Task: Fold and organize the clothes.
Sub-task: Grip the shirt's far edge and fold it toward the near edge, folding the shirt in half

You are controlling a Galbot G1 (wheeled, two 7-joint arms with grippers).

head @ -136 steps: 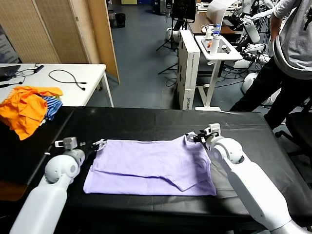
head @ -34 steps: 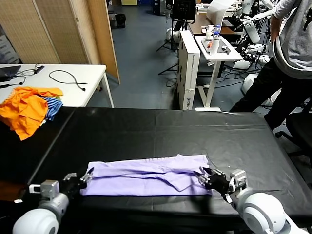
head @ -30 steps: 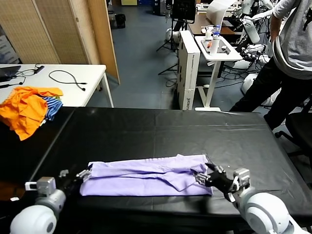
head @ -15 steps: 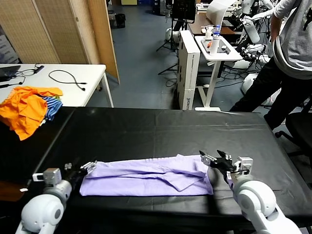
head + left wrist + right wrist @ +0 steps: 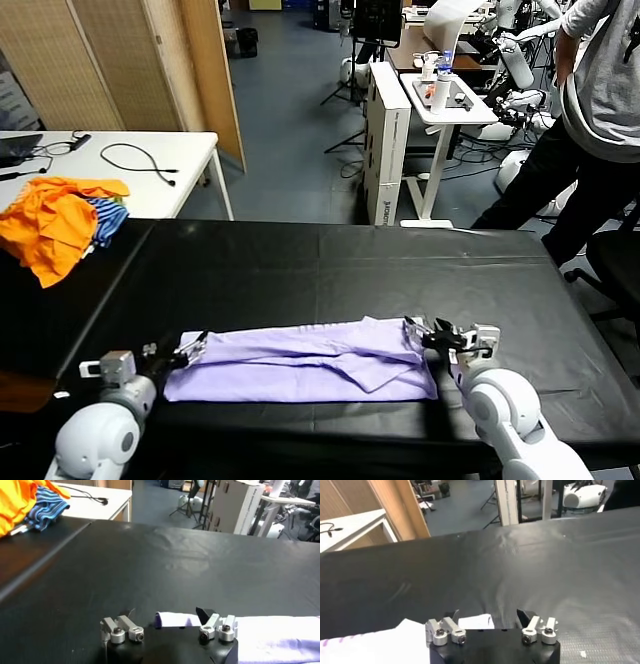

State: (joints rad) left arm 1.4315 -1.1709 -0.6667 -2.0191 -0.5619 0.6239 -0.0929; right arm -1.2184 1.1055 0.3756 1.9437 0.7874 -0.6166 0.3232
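Note:
The clothes, a pale lavender t-shirt (image 5: 300, 360), lie folded into a long narrow strip near the front of the black table (image 5: 320, 265). My left gripper (image 5: 190, 348) sits at the strip's left end, open, with the shirt's end corner (image 5: 175, 619) lying between its spread jaws. My right gripper (image 5: 432, 333) is at the strip's right end by the far corner, also open. A pale corner of cloth (image 5: 474, 622) shows between its jaws. Neither gripper pinches the fabric. In the right wrist view more of the shirt (image 5: 380, 642) spreads off to one side.
A heap of orange and blue-striped garments (image 5: 55, 225) rests at the table's far left, beside a white desk (image 5: 150, 165) with a cable. A white cart (image 5: 440, 100) and a standing person (image 5: 600, 110) are beyond the table at right.
The shirt, spread wider a few seconds ago, is now a narrow strip. In the last few seconds both grippers moved along its ends toward the far corners.

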